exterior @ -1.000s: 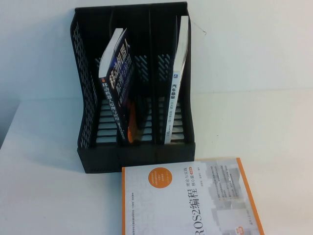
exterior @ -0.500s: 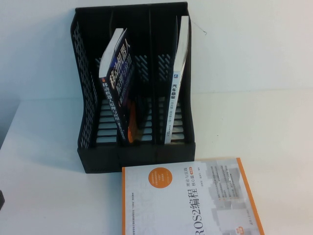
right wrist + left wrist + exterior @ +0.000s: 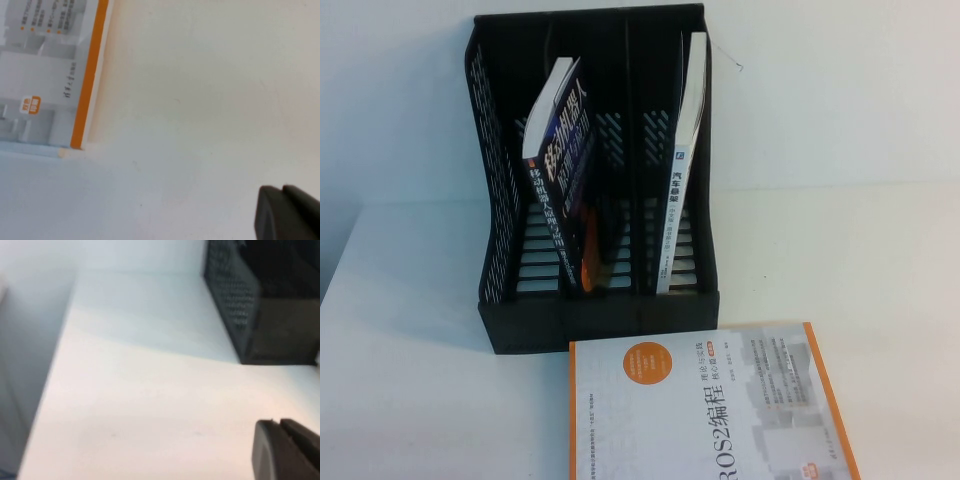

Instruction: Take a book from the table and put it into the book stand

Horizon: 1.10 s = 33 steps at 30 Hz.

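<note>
The dark book (image 3: 560,170) with the big white title stands in the black book stand (image 3: 495,200), in what looks like the middle compartment, leaning to the left. Neither gripper shows in the high view. In the left wrist view my left gripper (image 3: 276,424) is shut and empty over the white table (image 3: 150,390), with the stand's perforated side (image 3: 235,295) a good way ahead. In the right wrist view my right gripper (image 3: 280,191) is shut and empty over bare table (image 3: 210,100), apart from one book.
A white book with an orange border (image 3: 710,410) lies flat in front of the stand; its corner shows in the right wrist view (image 3: 50,75). A thin white-spined book (image 3: 682,170) stands in the right compartment. The left compartment holds nothing.
A dark tip that showed at the high view's left edge half a second ago has gone out of view. The books and the stand have not moved.
</note>
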Available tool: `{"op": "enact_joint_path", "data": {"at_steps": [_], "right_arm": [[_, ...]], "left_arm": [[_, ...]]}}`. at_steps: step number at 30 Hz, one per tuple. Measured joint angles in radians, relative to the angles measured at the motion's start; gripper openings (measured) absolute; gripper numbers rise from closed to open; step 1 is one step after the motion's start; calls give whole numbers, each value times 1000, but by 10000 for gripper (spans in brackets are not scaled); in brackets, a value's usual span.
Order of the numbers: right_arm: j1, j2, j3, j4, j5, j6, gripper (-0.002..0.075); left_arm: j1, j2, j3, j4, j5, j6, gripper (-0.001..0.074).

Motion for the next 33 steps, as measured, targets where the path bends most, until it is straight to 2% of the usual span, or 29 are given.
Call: {"op": "enact_joint_path", "data": {"at_steps": [4,8,13,20,33], "right_arm": [[0,0,0,0,2,0,-2],[0,0,0,0,2,0,-2],[0,0,0,0,2,0,-2],[0,0,0,2,2,0,-2],[0,0,0,2,2,0,-2]], "left_arm": [[91,-2,2,-6,-7,0,-3],[127,-2,2,1,-7,7,-3],[125,-2,3,17,-14,33,-3],[80,-2,4,22,-18,54,-3],[74,-2,4,24,-18,60,-3]]}}
